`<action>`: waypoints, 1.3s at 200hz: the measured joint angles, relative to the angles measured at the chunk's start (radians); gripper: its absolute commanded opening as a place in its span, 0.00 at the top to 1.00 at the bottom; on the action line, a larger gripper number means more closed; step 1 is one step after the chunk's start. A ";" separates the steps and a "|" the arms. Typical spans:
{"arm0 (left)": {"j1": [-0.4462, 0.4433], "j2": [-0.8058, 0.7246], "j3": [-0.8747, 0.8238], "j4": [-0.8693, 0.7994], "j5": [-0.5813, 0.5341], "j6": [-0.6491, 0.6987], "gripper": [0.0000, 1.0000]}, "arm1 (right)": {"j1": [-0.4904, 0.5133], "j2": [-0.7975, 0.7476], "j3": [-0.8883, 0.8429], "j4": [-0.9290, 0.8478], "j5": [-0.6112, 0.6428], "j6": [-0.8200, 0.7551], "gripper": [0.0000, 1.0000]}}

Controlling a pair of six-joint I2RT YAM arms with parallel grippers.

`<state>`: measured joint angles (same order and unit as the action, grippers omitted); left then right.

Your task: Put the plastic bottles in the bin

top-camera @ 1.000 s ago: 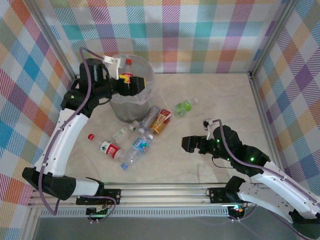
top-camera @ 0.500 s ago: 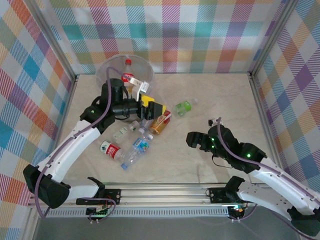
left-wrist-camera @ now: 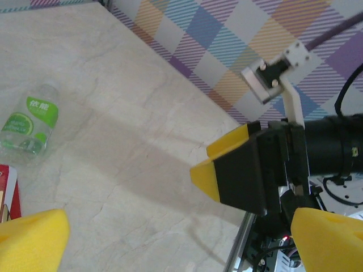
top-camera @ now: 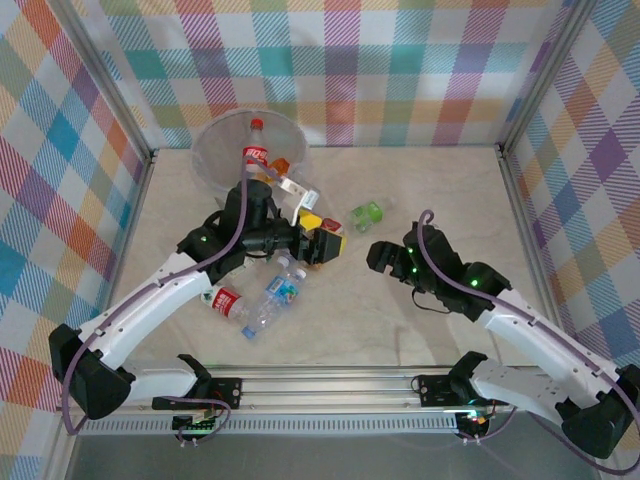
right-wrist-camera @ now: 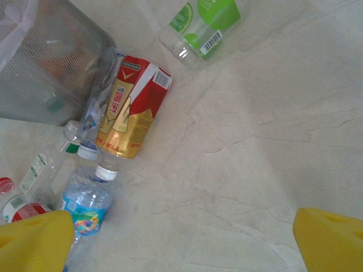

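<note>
The green-labelled bottle (left-wrist-camera: 28, 122) lying ahead and to the left of the left gripper (left-wrist-camera: 178, 243) carries two white Chinese characters on its green band that look like 依能. Ahead of the right gripper (right-wrist-camera: 181, 241), the same bottle shows a barcode (right-wrist-camera: 211, 41) with digits too small to read. The red-and-gold can (right-wrist-camera: 133, 107) further left bears large Chinese characters I cannot make out.

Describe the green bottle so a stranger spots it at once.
Find the bin at the table's far left. To its right, beyond the bottles clustered near it, one bottle lies alone. Only it has a bright lime-green label.
</note>
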<state>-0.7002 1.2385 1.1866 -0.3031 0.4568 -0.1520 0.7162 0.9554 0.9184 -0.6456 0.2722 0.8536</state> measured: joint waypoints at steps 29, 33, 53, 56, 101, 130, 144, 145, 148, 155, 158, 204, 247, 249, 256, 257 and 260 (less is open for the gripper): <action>-0.030 -0.004 -0.009 0.001 -0.036 0.011 0.00 | -0.035 0.029 0.010 0.018 -0.029 0.002 0.01; -0.034 -0.006 -0.010 0.002 -0.041 0.014 0.00 | -0.041 0.034 0.010 0.020 -0.034 0.003 0.01; -0.046 -0.013 -0.014 0.004 -0.060 0.024 0.00 | -0.069 0.068 0.018 0.029 -0.054 0.005 0.01; -0.048 -0.013 -0.014 0.005 -0.061 0.026 0.00 | -0.073 0.072 0.019 0.030 -0.057 0.005 0.01; -0.051 -0.013 -0.014 -0.010 -0.076 0.045 0.00 | -0.154 0.197 0.058 0.083 -0.111 0.007 0.00; -0.051 -0.013 -0.013 -0.012 -0.072 0.052 0.00 | -0.192 0.298 0.104 0.128 -0.140 0.011 0.00; -0.052 -0.013 -0.013 -0.012 -0.075 0.057 0.00 | -0.202 0.349 0.129 0.150 -0.154 0.013 0.00; -0.052 -0.013 -0.013 -0.012 -0.075 0.058 0.00 | -0.202 0.352 0.131 0.151 -0.154 0.014 0.00; -0.052 -0.014 -0.013 -0.012 -0.077 0.061 0.00 | -0.205 0.365 0.139 0.154 -0.158 0.015 0.00; -0.053 -0.016 -0.013 -0.013 -0.081 0.064 0.00 | -0.208 0.392 0.156 0.160 -0.162 0.019 0.00; -0.055 -0.018 -0.013 -0.013 -0.086 0.064 0.00 | -0.209 0.404 0.163 0.165 -0.164 0.019 0.00; -0.075 -0.069 -0.021 -0.011 -0.173 0.079 0.00 | -0.214 0.577 0.265 0.222 -0.180 0.047 0.00; -0.076 -0.114 -0.053 -0.008 -0.290 0.084 0.00 | -0.224 0.717 0.369 0.233 -0.170 0.094 0.00; -0.076 -0.114 -0.054 -0.008 -0.295 0.086 0.00 | -0.225 0.723 0.375 0.233 -0.168 0.098 0.00; -0.076 -0.117 -0.055 -0.008 -0.313 0.089 0.00 | -0.227 0.741 0.389 0.234 -0.160 0.111 0.00; -0.076 -0.117 -0.055 -0.008 -0.314 0.089 0.00 | -0.227 0.743 0.390 0.234 -0.159 0.113 0.00; -0.076 -0.119 -0.055 -0.008 -0.322 0.090 0.00 | -0.228 0.751 0.394 0.235 -0.157 0.118 0.00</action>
<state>-0.7765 1.1198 1.1316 -0.3111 0.1349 -0.0624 0.4881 1.7061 1.3128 -0.4110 0.1154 0.9718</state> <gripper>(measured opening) 0.997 0.997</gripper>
